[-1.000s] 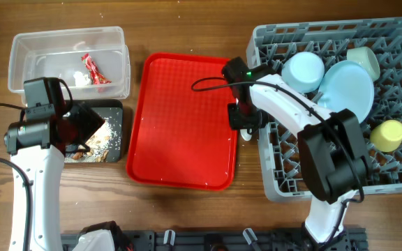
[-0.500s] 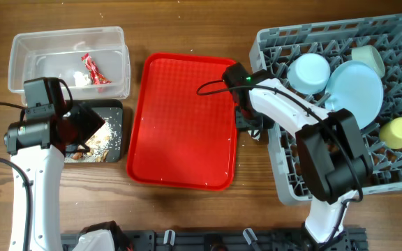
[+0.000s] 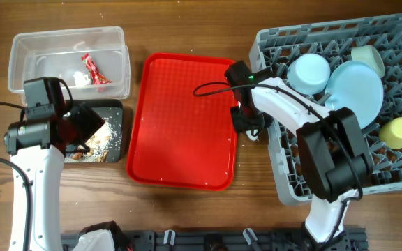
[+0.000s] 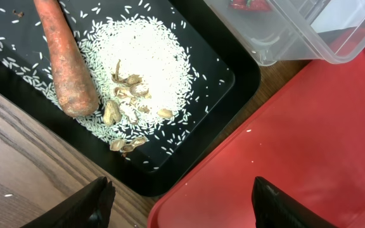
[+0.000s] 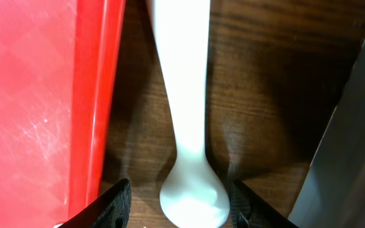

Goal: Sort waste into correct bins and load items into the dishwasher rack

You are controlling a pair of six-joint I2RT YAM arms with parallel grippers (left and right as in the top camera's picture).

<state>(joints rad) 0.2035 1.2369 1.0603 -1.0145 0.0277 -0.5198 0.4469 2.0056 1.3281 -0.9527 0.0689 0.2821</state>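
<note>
A white plastic spoon [image 5: 184, 114] lies on the wood between the red tray and the grey dishwasher rack [image 3: 289, 176]. My right gripper [image 5: 184, 204] is open and straddles the spoon's bowl end; in the overhead view it is at the rack's left side [image 3: 247, 127]. The rack holds a light blue plate [image 3: 356, 89], two pale bowls [image 3: 307, 72] [image 3: 367, 59] and a yellow cup [image 3: 397, 132]. My left gripper [image 4: 182, 202] is open and empty, hanging over the near corner of the black tray [image 4: 234, 81], which holds a carrot [image 4: 65, 57] and rice [image 4: 143, 60]. The clear tub [image 3: 26, 49] holds the red wrapper [image 3: 92, 68].
A flat red serving tray [image 3: 183, 118] lies bare between the bins and the rack. The rack's grey wall [image 5: 350, 139] stands right beside the spoon, and the tray's rim [image 5: 100, 101] is on its other side. Peanut shells [image 4: 124, 104] lie in the rice.
The rack has slid to the right, widening the gap beside the red tray. My right gripper has moved slightly right into that gap. The left arm has not moved.
</note>
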